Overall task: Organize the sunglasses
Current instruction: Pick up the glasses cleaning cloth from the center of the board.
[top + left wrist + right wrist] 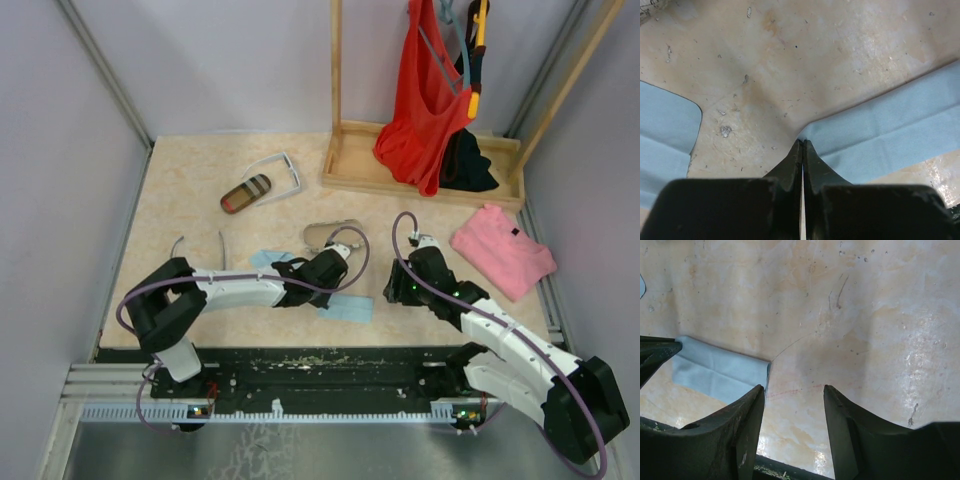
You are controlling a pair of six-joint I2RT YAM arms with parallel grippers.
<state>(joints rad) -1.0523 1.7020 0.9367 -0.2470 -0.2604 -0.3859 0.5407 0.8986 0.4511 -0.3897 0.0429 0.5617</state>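
Observation:
The white-framed sunglasses (277, 170) lie at the back, beside the brown-striped case (246, 194). The thin dark wire sunglasses (200, 246) lie at the left. My left gripper (323, 291) (803, 142) is shut, its tips down at table level on the corner of a light blue cloth (350, 308) (890, 135), which seems pinched between them. My right gripper (398, 288) (793, 388) is open and empty over bare table, just right of that cloth (720, 372). Neither gripper is near the sunglasses.
A grey-patterned case (328, 235) lies just behind the left gripper. A second blue cloth (268, 258) (665, 130) lies to its left. A pink folded garment (502, 250) lies at the right. A wooden rack (350, 170) with red and black clothes stands at the back right.

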